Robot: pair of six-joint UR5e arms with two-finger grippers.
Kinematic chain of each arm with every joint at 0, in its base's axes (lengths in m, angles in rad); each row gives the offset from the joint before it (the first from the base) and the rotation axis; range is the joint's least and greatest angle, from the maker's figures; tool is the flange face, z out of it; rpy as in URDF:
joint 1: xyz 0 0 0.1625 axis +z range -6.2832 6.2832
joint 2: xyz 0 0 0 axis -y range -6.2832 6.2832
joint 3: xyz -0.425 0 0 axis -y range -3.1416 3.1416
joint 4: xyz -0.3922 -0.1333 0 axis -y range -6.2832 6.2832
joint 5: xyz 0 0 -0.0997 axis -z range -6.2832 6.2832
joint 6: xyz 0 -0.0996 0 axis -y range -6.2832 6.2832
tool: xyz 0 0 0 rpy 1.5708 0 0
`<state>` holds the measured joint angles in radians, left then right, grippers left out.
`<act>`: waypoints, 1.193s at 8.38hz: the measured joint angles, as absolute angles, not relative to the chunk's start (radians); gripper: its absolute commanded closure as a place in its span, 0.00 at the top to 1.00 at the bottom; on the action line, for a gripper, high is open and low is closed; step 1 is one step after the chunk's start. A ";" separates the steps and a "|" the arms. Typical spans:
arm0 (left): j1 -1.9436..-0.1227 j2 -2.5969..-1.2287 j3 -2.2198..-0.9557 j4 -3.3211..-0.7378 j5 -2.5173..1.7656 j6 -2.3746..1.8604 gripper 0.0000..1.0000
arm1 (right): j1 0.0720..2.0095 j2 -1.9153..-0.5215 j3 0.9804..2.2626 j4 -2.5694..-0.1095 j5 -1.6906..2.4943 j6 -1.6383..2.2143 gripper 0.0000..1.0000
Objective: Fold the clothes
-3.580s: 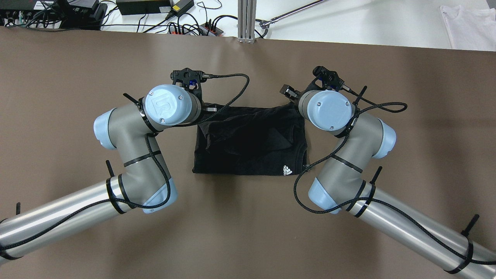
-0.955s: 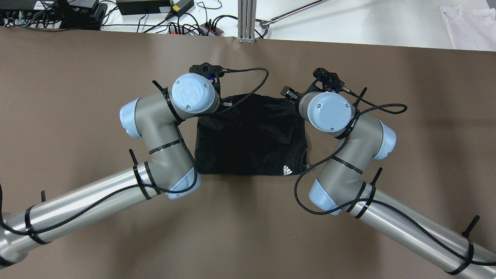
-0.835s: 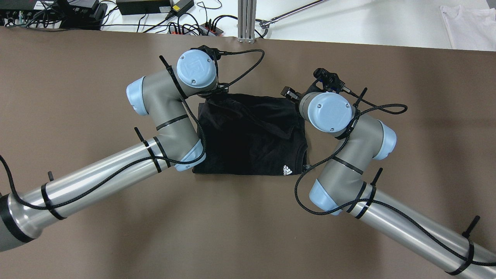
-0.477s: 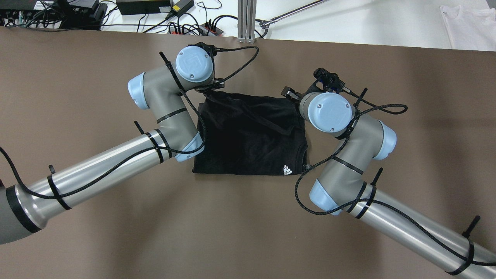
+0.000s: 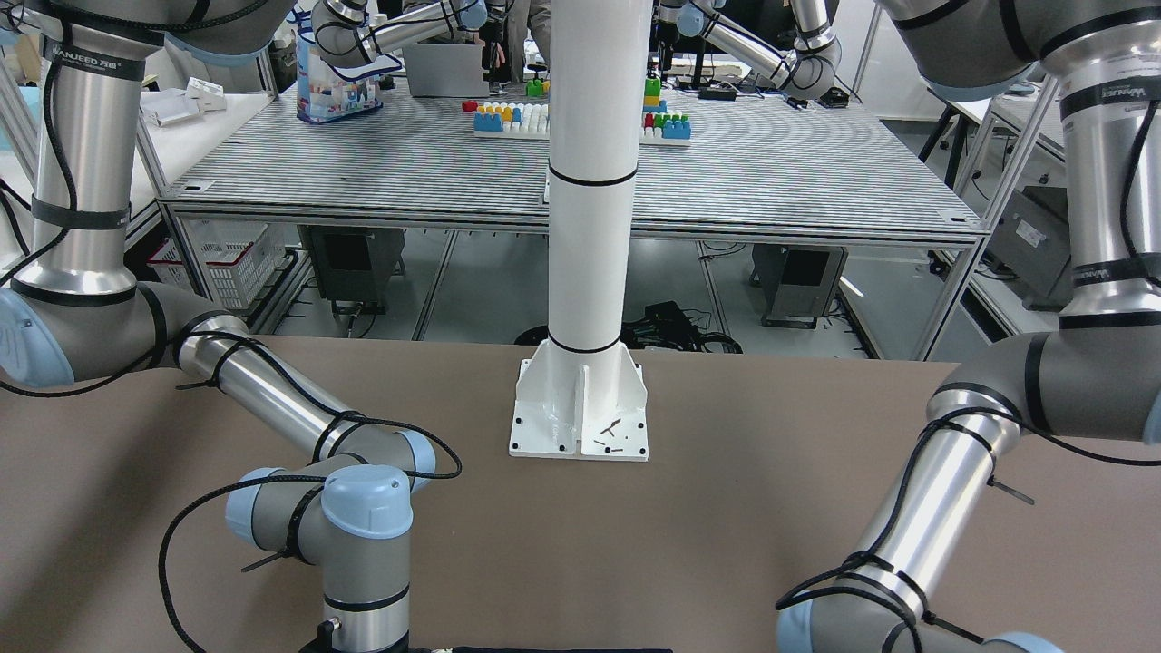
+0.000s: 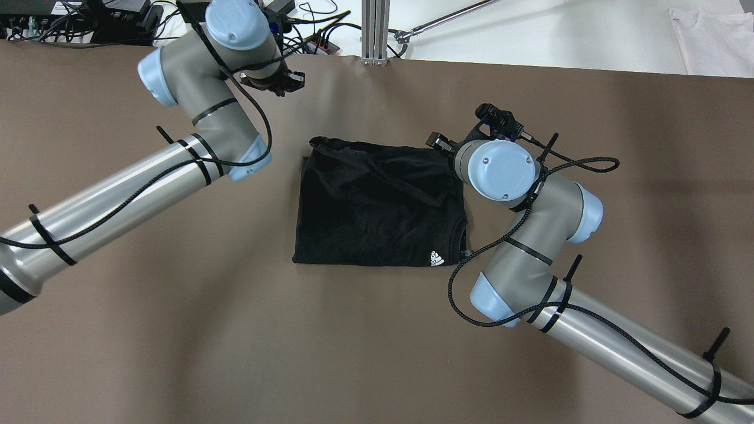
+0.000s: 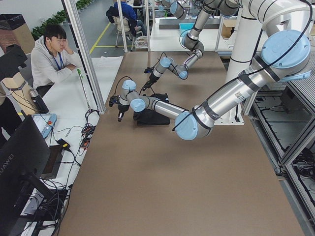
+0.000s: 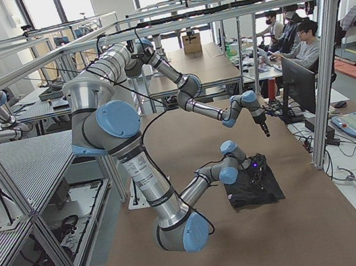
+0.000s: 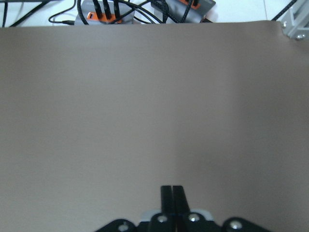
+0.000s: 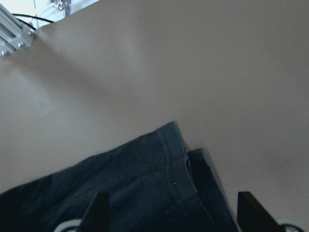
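Observation:
The clothes (image 6: 377, 212) are one black piece, folded into a rough rectangle at the table's middle, with a small white logo (image 6: 436, 258) at its near right. It also shows in the exterior right view (image 8: 256, 188). My left gripper (image 6: 287, 85) is shut and empty, up over bare table at the far left, apart from the cloth; the left wrist view shows its gripper (image 9: 172, 193) with fingers pressed together. My right gripper (image 6: 436, 141) is open over the cloth's far right corner (image 10: 169, 145), one finger (image 10: 99, 208) on either side.
A white pillar (image 5: 585, 227) stands on the robot's side of the brown table (image 6: 377, 353). Cables and power strips (image 6: 294, 41), an aluminium post (image 6: 375, 29) and a white garment (image 6: 713, 35) lie beyond the far edge. A seated person (image 7: 51, 54) is at the side.
My left gripper carried the cloth's left edge to the far side, let go and swung away to the far left. The fold now lies flat. The right arm has barely moved.

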<state>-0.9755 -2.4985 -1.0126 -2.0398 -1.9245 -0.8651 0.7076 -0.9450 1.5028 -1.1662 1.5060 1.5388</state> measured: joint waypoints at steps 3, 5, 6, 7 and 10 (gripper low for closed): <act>-1.000 -2.149 -1.346 -2.042 -1.945 -0.801 1.00 | 0.755 -1.057 1.549 -1.204 1.595 1.210 0.94; -1.086 -1.922 -1.501 -2.043 -1.946 -0.632 1.00 | 0.861 -1.216 1.603 -1.207 1.628 0.867 0.94; -1.153 -1.844 -1.532 -2.043 -1.947 -0.525 1.00 | 0.931 -1.287 1.618 -1.207 1.633 0.694 0.94; -1.222 -1.788 -1.545 -2.042 -1.946 -0.430 1.00 | 1.011 -1.352 1.627 -1.207 1.632 0.528 0.94; -1.402 -1.659 -1.550 -2.079 -1.927 -0.159 1.00 | 1.227 -1.530 1.683 -1.192 1.625 0.191 0.94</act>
